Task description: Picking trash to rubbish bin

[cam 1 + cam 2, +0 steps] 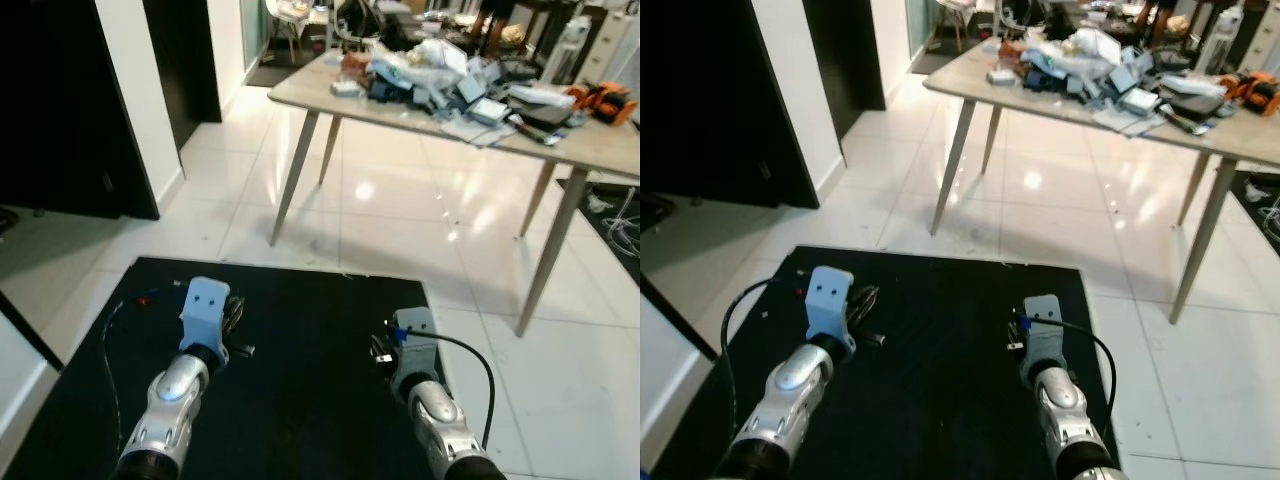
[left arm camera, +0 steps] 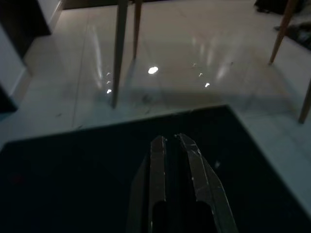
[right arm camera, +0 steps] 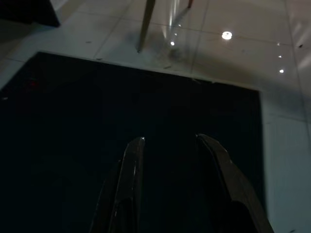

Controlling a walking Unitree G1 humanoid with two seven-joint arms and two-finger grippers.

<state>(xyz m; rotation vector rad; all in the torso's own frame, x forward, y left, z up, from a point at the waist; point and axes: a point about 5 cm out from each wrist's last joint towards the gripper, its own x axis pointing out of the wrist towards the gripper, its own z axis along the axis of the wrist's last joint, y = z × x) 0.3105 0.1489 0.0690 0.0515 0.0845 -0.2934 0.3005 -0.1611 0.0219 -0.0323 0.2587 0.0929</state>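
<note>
Held high over a black mat (image 1: 300, 400), two silver arms reached forward side by side, one on the left and one on the right. The left claw (image 2: 173, 141) had its two long black fingers (image 2: 158, 160) pressed nearly together, closed on nothing. The right claw (image 3: 170, 141) held its two fingers (image 3: 133, 165) apart, open and empty, over the same dark mat. A black cable (image 1: 470, 360) looped from the right wrist. The mat was flat, rectangular and matte, lying on glossy white floor tiles (image 1: 400, 210) that mirrored ceiling lights as bright spots.

Farther off stood one tabletop (image 1: 600, 150) of pale wood on slanted, tapered wooden legs (image 1: 295, 180), four of them in sight. On it lay a heaped pile of trash (image 1: 440, 75): crumpled white paper or plastic, grey and blue packets and small boxes, too jumbled to count. An orange object (image 1: 605, 100) sat at the far right end of the tabletop. To the left rose a white wall (image 1: 135, 90) flanked by dark openings. The table legs stood between the mat and the floor beyond.
</note>
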